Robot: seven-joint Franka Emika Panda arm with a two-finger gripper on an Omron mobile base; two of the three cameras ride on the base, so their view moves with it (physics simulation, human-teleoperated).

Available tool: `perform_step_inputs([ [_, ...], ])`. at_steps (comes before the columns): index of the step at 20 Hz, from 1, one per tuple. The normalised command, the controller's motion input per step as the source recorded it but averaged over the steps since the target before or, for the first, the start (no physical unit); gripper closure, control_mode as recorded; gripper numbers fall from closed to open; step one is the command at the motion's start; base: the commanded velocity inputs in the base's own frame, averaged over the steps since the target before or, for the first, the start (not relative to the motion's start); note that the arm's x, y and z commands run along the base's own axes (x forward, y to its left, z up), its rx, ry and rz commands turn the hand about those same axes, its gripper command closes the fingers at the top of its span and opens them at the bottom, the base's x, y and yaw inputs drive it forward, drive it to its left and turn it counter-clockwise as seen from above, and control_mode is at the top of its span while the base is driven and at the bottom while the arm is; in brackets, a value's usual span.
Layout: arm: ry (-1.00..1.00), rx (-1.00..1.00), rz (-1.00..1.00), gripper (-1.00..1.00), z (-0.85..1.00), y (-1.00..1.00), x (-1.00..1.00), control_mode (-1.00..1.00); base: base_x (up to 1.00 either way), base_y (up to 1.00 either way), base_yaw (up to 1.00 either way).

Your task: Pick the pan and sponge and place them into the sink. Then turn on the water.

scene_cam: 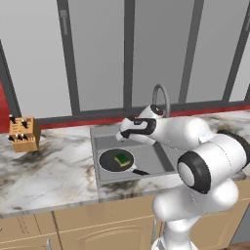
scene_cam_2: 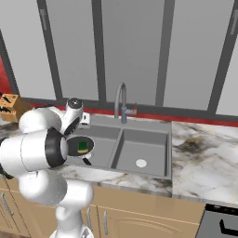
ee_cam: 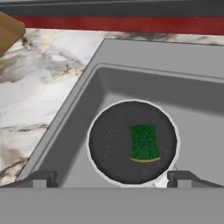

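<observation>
1. Grey double-basin sink (scene_cam_2: 163,139): left basin holds the pan (ee_cam: 114,144); right basin bare apart from its drain.
2. Pan: dark, round, flat on the basin floor; green sponge (ee_cam: 144,142) lies inside it.
3. Gripper (ee_cam: 112,178): jaws wide apart, empty, hovering above the pan.
4. Faucet (scene_cam_2: 120,100): no stream visible. Likely next step is reaching its handle; advisable to lift clear of the basin wall first.
5. Tabletop (scene_cam: 49,166): marble, carries a knife block (scene_cam: 23,134).

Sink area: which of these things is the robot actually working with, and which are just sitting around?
Part of the job:
- pan, lying in the sink's left basin
- sponge, resting in the pan
- sink
- faucet, no water running
- gripper, open, above the pan

Just lying about:
- knife block on the counter
</observation>
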Motion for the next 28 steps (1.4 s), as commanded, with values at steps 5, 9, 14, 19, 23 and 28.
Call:
perform_step_inputs([
  [5,-0.05,0.06,0.0,-1.0,0.52,-0.02,-0.35,-1.0,0.0,0.0,0.0],
  [9,-0.04,0.05,0.0,-1.0,0.51,-0.01,-0.36,-1.0,0.0,0.0,0.0],
  [14,-0.08,0.02,-0.01,-1.0,0.48,-0.09,-0.4,-1.0,0.0,0.0,0.0],
  [19,-0.07,0.01,-0.03,-1.0,0.41,-0.2,-0.42,-1.0,0.0,0.0,0.0],
  [23,-0.09,0.0,-0.02,-1.0,0.39,-0.21,-0.4,-1.0,0.0,0.0,0.0],
  [28,-0.1,0.0,-0.01,-1.0,0.43,-0.24,-0.39,-1.0,0.0,0.0,0.0],
])
